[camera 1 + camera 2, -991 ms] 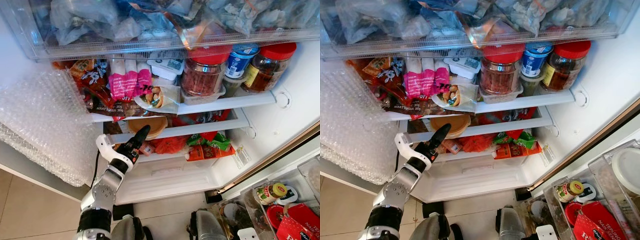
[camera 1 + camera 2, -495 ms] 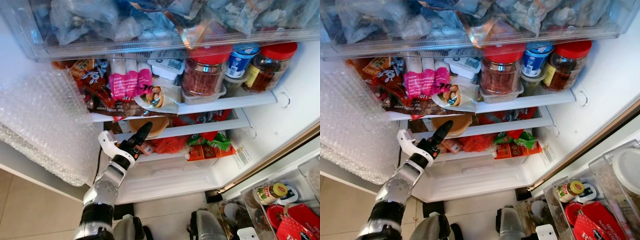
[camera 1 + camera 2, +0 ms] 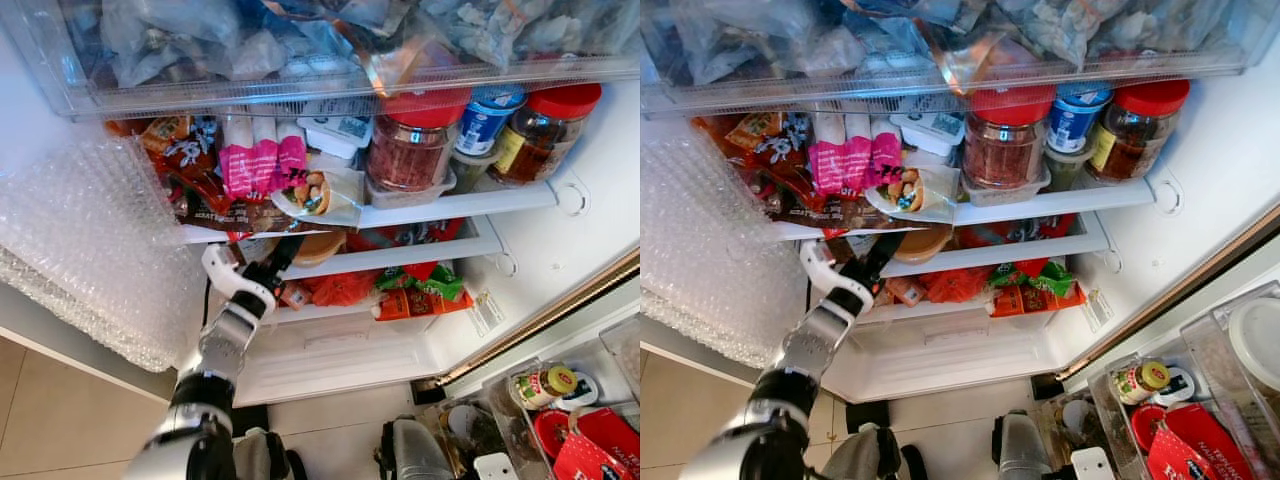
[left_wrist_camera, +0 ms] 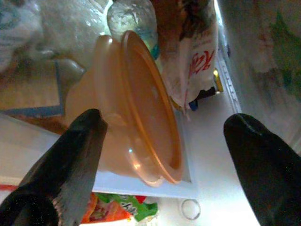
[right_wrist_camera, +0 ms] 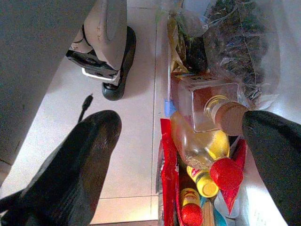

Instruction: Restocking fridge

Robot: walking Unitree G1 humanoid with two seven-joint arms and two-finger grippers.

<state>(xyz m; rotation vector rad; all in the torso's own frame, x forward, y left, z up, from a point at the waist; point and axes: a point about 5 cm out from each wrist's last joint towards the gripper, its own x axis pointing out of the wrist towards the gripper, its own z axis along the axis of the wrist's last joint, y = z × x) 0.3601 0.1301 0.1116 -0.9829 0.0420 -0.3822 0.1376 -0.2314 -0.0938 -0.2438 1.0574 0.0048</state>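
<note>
Left wrist view has the left gripper [image 4: 162, 141] spread wide around an orange tub [image 4: 127, 108] at the front edge of the fridge shelf [image 3: 400, 258], probably mid-reach, and closing on it looks like the next move.

Upper fridge shelf:
- red-lidded glass jars: two [image 3: 412, 140], [image 3: 541, 133]
- blue-and-white round tub: one [image 3: 481, 122]
- pink plastic packets: two [image 3: 240, 165], [image 3: 289, 160]

Middle shelf:
- orange translucent lidded plastic container: one [image 4: 134, 113]

Door rack:
- red-capped bottles of yellow liquid: two [image 5: 207, 153], [image 5: 186, 207]
</note>
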